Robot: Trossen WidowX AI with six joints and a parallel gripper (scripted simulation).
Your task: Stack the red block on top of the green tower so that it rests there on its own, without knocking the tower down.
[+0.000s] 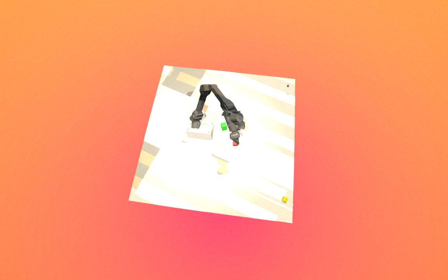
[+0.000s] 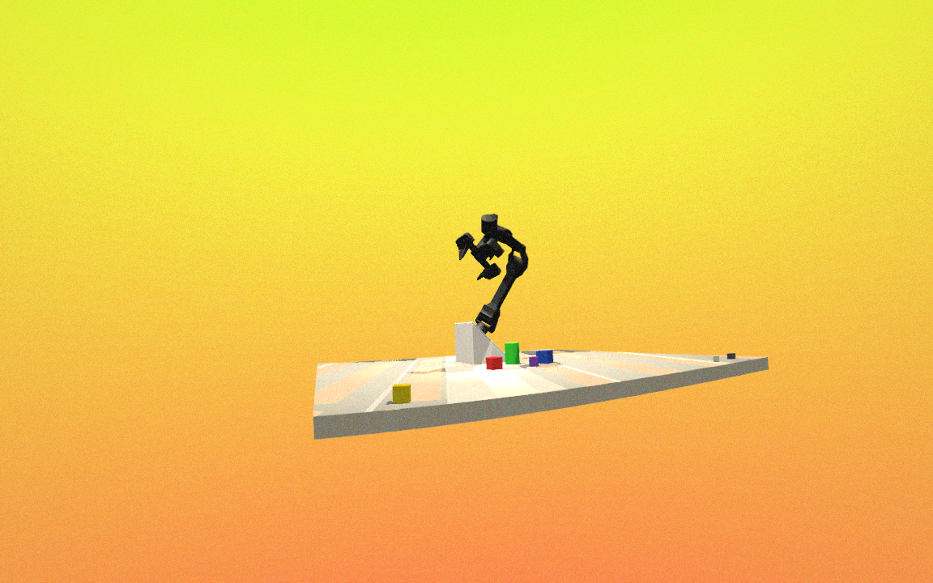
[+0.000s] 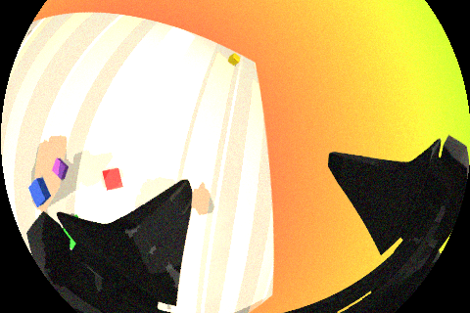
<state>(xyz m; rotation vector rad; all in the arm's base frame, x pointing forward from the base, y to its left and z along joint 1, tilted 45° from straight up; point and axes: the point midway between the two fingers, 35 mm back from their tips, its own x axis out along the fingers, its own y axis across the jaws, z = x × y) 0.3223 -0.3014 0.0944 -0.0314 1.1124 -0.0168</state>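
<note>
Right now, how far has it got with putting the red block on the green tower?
Nothing is stacked yet. The red block sits on the table, apart from the green tower, which stands upright. In hand: the claw is wide open and holding nothing, high above the blocks. Left: come down, grab the red block, lift it, set it on the tower and let go.

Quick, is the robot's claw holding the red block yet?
Gripper: open, holding nothing; the red block sits on the table.
</note>
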